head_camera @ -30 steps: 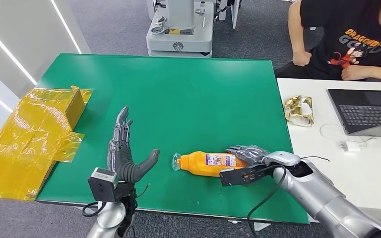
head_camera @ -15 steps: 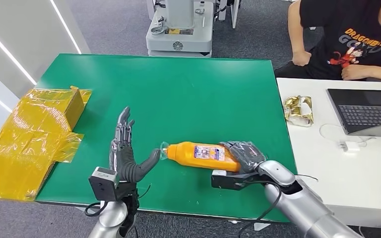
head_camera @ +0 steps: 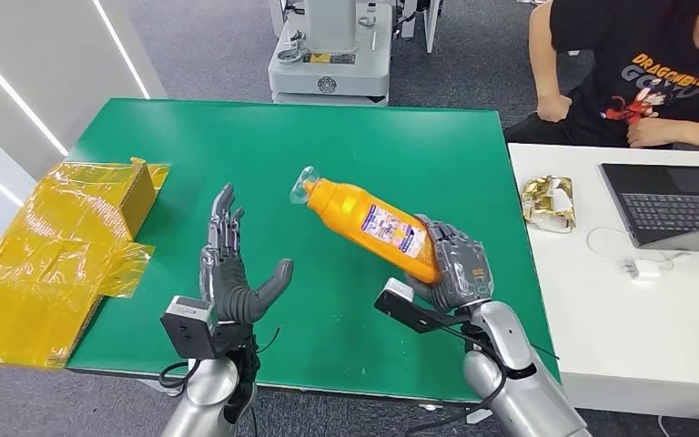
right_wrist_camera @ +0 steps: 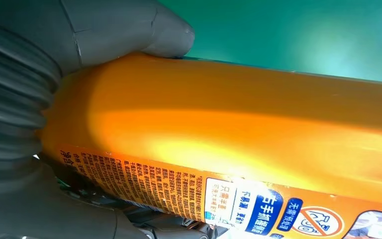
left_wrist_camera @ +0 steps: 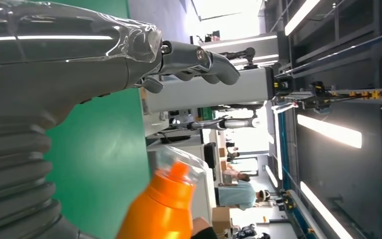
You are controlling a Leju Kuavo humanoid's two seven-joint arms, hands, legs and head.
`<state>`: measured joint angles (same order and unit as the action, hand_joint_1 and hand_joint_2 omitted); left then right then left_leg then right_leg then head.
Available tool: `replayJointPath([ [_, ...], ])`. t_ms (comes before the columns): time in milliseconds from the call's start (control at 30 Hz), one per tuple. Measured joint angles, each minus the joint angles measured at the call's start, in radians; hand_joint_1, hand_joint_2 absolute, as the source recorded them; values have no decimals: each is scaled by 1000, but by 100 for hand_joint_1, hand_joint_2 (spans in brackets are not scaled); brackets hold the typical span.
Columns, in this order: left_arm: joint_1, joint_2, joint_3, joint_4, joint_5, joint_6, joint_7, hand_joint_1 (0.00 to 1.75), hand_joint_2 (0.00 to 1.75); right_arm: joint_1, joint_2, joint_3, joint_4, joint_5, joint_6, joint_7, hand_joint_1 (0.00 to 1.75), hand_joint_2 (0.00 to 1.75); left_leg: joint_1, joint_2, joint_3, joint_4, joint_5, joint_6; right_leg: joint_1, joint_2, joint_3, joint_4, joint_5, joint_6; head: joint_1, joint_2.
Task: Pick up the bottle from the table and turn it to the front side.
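Gripping the orange bottle (head_camera: 375, 226) by its base, the right hand (head_camera: 450, 269) holds it clear of the green table (head_camera: 328, 155), fingers wrapped round the lower body. Its long axis slants up and away, cap toward the left hand (head_camera: 232, 278), which waits just beside with fingers spread, palm facing the bottle, holding nothing.

The bottle (head_camera: 371, 226) is glossy orange plastic with a clear cap and a printed paper-like label. The tabletop (head_camera: 328, 164) is matt green. Crinkled yellow film (head_camera: 45, 255) shines beside it.
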<state>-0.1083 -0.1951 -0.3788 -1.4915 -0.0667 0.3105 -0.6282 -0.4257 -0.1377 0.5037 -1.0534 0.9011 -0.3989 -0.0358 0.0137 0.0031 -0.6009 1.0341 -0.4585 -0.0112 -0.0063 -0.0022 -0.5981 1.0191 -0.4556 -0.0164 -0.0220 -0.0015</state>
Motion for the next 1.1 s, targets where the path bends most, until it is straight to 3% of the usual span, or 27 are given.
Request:
replayJointPath([
  [233,-6,-3,0,18,28,9,2,0,175,70,41,-78,-40,-7,-91,-21,175,175,0,0,0,0,0,0,0,0,0,0,0,0,0,0],
  [533,-9,-7,-3,27,44,-26,28,0,175,107,56,-100,-70,1,-112,-39,175,175,0,0,0,0,0,0,0,0,-1,0,0,0,0,0],
  [700,-40,-7,-50,81,74,-219,101,0,175,193,69,-120,-150,-27,-3,-112,175,175,0,0,0,0,0,0,0,0,-1,0,0,0,0,0],
  [1100,-63,-10,-56,110,92,-266,120,0,175,212,87,-147,-169,0,99,-135,175,175,0,0,0,0,0,0,0,0,-1,0,0,0,0,0],
])
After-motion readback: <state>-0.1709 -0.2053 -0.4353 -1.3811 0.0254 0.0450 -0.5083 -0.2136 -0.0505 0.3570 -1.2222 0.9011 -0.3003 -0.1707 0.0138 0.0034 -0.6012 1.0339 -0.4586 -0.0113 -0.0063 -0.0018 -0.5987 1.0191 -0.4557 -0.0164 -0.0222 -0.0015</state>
